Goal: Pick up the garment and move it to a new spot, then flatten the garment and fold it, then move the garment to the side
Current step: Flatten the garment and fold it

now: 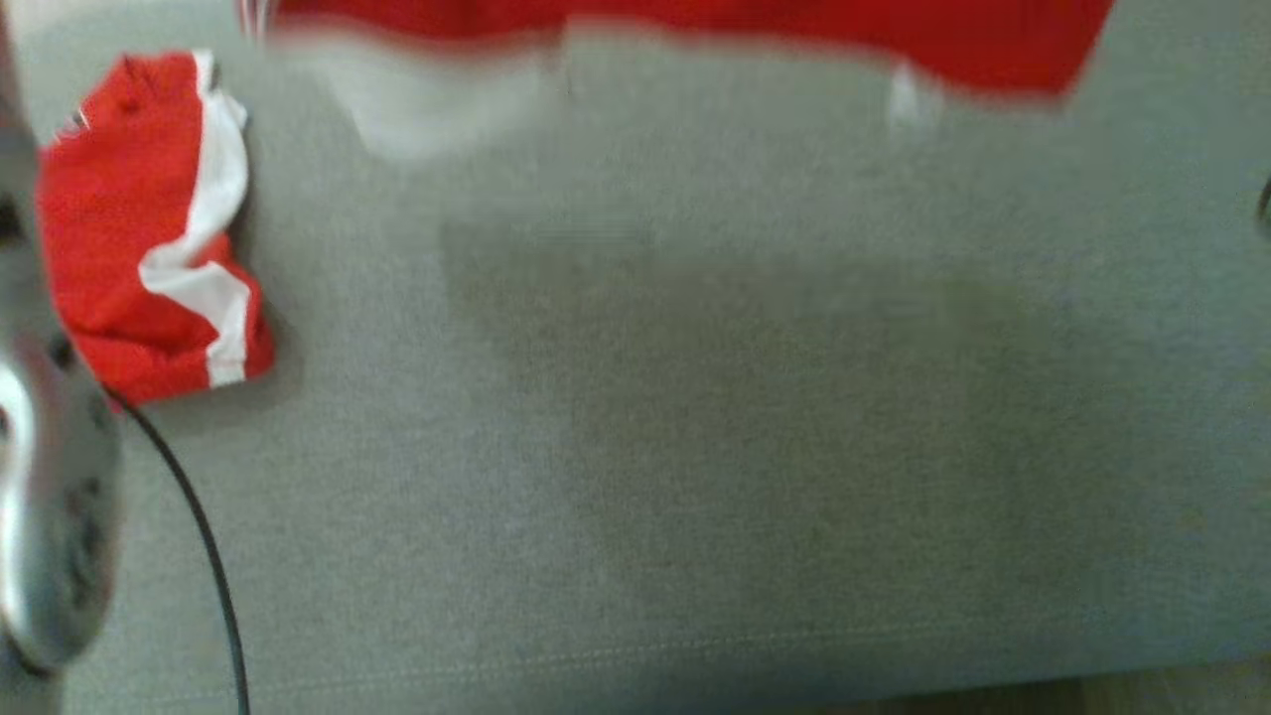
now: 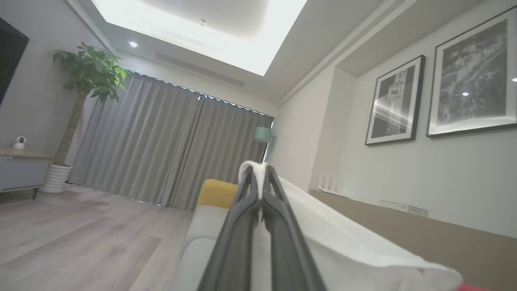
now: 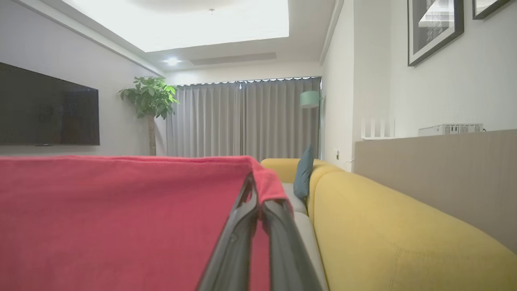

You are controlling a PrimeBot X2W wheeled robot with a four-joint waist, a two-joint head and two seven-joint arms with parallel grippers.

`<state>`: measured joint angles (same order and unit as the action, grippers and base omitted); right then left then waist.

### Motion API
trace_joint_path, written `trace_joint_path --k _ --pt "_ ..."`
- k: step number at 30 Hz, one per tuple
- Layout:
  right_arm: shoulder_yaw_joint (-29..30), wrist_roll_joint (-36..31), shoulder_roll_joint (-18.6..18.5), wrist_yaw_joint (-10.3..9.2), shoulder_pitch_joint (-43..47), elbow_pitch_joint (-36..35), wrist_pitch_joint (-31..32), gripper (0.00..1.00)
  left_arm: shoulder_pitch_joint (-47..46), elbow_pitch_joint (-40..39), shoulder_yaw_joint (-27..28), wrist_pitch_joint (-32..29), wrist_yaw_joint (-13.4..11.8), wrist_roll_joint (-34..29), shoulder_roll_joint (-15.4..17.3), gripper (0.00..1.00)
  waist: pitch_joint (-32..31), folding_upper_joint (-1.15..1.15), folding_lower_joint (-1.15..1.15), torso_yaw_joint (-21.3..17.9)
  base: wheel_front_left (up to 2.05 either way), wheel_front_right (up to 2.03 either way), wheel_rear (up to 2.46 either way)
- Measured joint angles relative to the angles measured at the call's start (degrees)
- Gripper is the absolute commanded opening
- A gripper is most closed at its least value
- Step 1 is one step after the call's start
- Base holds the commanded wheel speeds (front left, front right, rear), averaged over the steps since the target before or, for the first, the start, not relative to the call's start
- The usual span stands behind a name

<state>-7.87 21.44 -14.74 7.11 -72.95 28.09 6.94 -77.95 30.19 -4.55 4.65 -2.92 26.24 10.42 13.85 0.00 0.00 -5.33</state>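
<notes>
The garment is red with white parts. In the head view it is a blurred red band across the top edge, with white patches hanging under it, above the grey sofa seat. In the left wrist view my left gripper is shut on a white fold of the garment, which drapes away to the lower right. In the right wrist view my right gripper is shut on the garment's red edge, and the cloth spreads wide to the left and covers one fingertip.
A second crumpled red-and-white cloth lies on the seat at the left. A silver arm part and a black cable run along the left edge. A yellow sofa back and a teal cushion stand to the right.
</notes>
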Motion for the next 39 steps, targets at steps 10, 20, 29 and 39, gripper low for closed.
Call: trace_joint_path --k 10,20,29,39 --pt "-4.83 -4.31 0.31 0.0 -13.42 18.81 -18.17 0.0 -12.62 15.41 1.03 9.49 4.42 -0.42 -2.24 0.0 8.93 0.0 0.0 2.11 0.0 0.0 0.0" --pt "-15.22 2.13 1.36 0.0 -2.84 32.41 -18.7 0.0 1.5 21.83 -2.44 10.05 9.05 -1.13 -5.55 0.0 12.75 0.0 0.0 5.0 0.0 0.0 0.0" --pt "-26.64 11.66 -0.81 0.0 8.82 32.43 -12.82 0.0 18.5 17.88 -6.1 10.05 10.05 -3.08 -5.05 0.0 8.22 0.0 0.0 5.67 0.0 0.0 0.0" --pt "-37.88 20.62 -8.62 0.0 20.12 27.37 -7.3 0.0 38.76 11.76 -19.19 10.03 10.24 0.73 0.02 0.0 -0.99 0.0 0.0 6.18 0.0 0.0 0.0"
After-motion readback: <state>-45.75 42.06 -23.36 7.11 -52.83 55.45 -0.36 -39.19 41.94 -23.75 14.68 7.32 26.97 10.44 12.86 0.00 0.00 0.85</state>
